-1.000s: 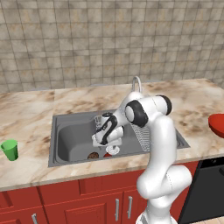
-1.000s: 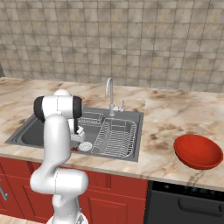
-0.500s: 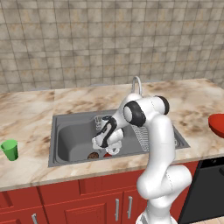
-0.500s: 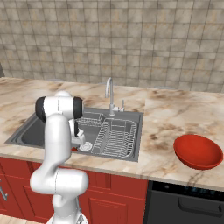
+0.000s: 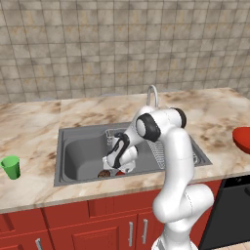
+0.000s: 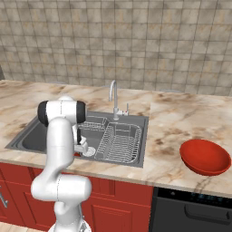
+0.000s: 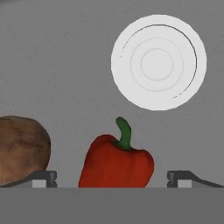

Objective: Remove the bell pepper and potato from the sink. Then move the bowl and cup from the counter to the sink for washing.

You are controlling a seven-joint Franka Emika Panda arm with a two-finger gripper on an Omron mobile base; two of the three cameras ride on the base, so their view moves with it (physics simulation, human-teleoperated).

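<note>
The glossy red bell pepper [image 7: 117, 164] with its green stem lies on the sink floor, right between my two spread fingertips [image 7: 44, 178]. My gripper [image 7: 113, 179] is open and low over it, at the front of the sink [image 5: 78, 146]. The brown potato [image 7: 22, 148] rests just left of the pepper, beside one fingertip. From the left base view the gripper [image 5: 115, 164] hangs over the potato [image 5: 103, 174] and pepper [image 5: 119, 173]. The green cup [image 5: 10, 167] stands on the counter far left. The red bowl [image 6: 205, 156] sits on the counter right of the sink.
A white round drain [image 7: 157, 62] lies beyond the pepper. A wire dish rack [image 6: 118, 141] fills the sink's right half, and the chrome faucet [image 6: 113, 97] rises behind it. My arm [image 5: 166, 141] reaches over the sink's front rim. A dark oven front [image 6: 195, 213] is below right.
The gripper has sunk lower into the sink, closer to the pepper and potato. Nothing else has moved.
</note>
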